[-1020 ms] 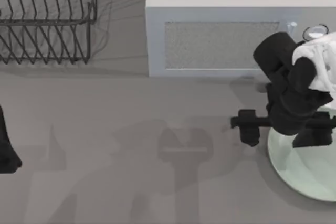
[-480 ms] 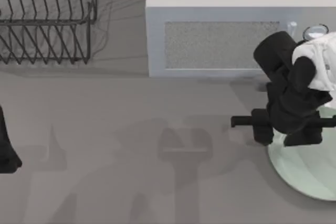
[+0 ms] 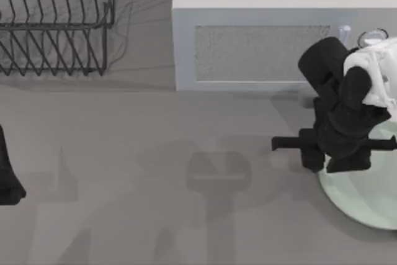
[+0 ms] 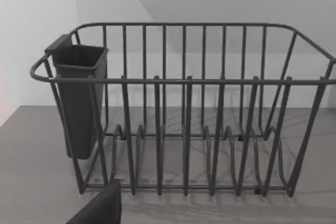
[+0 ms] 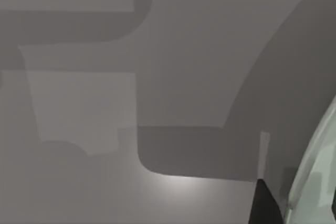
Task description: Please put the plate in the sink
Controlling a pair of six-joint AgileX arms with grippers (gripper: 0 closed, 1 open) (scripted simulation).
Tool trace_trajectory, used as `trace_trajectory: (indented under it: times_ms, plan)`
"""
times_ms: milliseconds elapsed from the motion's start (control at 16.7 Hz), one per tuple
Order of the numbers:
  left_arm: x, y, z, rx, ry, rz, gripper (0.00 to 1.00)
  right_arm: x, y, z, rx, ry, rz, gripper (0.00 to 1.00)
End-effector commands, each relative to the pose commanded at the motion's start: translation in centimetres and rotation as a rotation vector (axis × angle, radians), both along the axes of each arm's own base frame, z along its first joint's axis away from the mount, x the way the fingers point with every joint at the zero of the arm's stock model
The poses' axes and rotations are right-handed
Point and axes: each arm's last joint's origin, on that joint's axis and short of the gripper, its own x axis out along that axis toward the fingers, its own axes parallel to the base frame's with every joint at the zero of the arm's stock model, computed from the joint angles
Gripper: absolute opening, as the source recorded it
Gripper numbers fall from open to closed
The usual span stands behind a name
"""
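You have a pale mint-green plate (image 3: 366, 200), plain and unpatterned, on a flat mid-grey table (image 3: 155, 128). The microwave (image 3: 267, 35) is light grey with a speckled grey door panel. The dish rack (image 3: 56, 23) is black wire, its cutlery cup (image 4: 79, 103) dark charcoal. The right arm (image 3: 347, 116) is black with a white section.

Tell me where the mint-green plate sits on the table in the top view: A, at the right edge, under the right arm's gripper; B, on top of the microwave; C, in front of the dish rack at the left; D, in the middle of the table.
A: the plate lies at the table's right edge, with the right gripper over its rim.
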Motion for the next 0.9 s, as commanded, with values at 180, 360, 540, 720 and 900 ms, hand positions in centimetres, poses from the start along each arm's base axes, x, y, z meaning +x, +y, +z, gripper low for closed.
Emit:
trace_trajectory:
  times_ms: [180, 360, 540, 720, 900]
  plan:
    - [0.0, 0.0, 0.0, 0.000, 0.000, 0.000, 1.00, 0.1, 1.7, 1.4, -0.003, 0.001, 0.018, 0.00]
    - [0.0, 0.0, 0.0, 0.000, 0.000, 0.000, 1.00, 0.4, 4.4, 5.0, -0.005, 0.000, 0.042, 0.00]
    - [0.0, 0.0, 0.0, 0.000, 0.000, 0.000, 1.00, 0.6, 6.0, 10.7, -0.011, 0.008, 0.056, 0.00]
    - [0.0, 0.0, 0.0, 0.000, 0.000, 0.000, 1.00, 0.5, 5.2, 17.1, -0.013, 0.014, 0.049, 0.00]
    - [0.0, 0.0, 0.0, 0.000, 0.000, 0.000, 1.00, 0.3, 2.6, 22.1, -0.007, 0.008, 0.026, 0.00]
